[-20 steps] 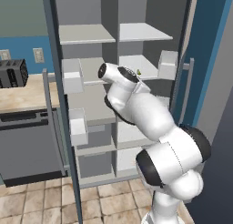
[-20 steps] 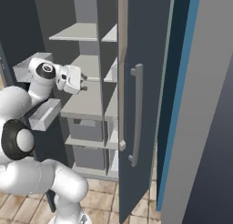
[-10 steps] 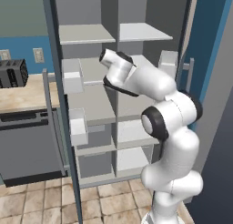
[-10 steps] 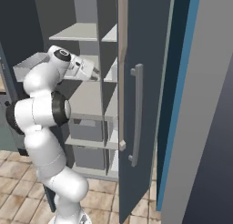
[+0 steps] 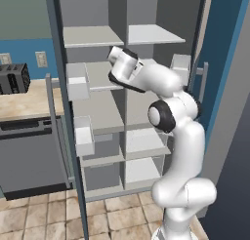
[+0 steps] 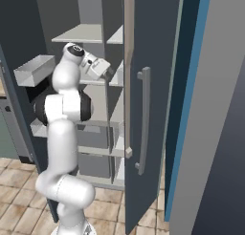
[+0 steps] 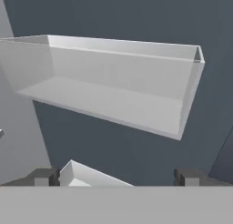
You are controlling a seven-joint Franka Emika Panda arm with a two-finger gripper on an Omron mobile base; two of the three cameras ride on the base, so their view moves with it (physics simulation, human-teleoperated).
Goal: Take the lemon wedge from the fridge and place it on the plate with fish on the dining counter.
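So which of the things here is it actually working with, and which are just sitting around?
Part of the job:
- fridge, doors open
- gripper, open, facing a door bin

Just around:
- toaster
- dishwasher
- worktop

- Fridge: dark slate-grey doors, long grey handle on the right door.
- Shelves inside the fridge: light grey; door bins pale grey, translucent-looking.
- Robot arm: white with dark joints.
- Wall left of the fridge: blue.
- Toaster left of the fridge: black.
- Worktop under the toaster: beige.
- Floor below the fridge: tan tiles.
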